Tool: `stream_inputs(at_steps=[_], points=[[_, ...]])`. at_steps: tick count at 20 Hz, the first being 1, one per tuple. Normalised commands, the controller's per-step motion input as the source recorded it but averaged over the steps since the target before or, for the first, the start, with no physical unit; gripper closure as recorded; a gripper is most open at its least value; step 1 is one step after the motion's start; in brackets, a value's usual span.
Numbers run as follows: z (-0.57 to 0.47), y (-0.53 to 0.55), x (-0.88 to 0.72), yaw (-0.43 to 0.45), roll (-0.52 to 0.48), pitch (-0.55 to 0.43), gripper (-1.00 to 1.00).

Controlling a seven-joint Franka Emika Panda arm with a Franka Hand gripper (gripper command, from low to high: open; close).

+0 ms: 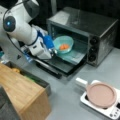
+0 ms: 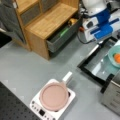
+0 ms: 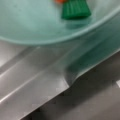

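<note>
Pincer (image 1: 53,51) at bowl (image 1: 63,44) rim, wide open. Bowl tilted at oven (image 1: 85,32) mouth, above open door (image 1: 56,65), carrot (image 1: 64,46) inside. Pan (image 1: 101,95) on cooker (image 1: 110,110), well apart on table (image 1: 67,100).

Both front views high, angled down, share oven (image 1: 82,37) & pan (image 2: 53,96); wrist view v. close on bowl (image 3: 50,22).

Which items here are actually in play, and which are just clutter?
In play:
- gripper, at the rim of the teal bowl
- orange item lying in that bowl
- toaster oven, with its door folded down

Lying about:
- pink pan on the white cooktop
- wooden cabinet with its grey drawer open
</note>
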Motion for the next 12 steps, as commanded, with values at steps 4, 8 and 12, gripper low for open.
stream_inputs(at_steps=[4,8,12], points=[[0.21,0.00,0.19,0.014,-0.094,0.127,-1.00],[0.12,0.02,0.25,0.057,-0.088,0.106,-1.00],[0.11,0.05,0.29,-0.048,-0.024,0.155,-1.00]])
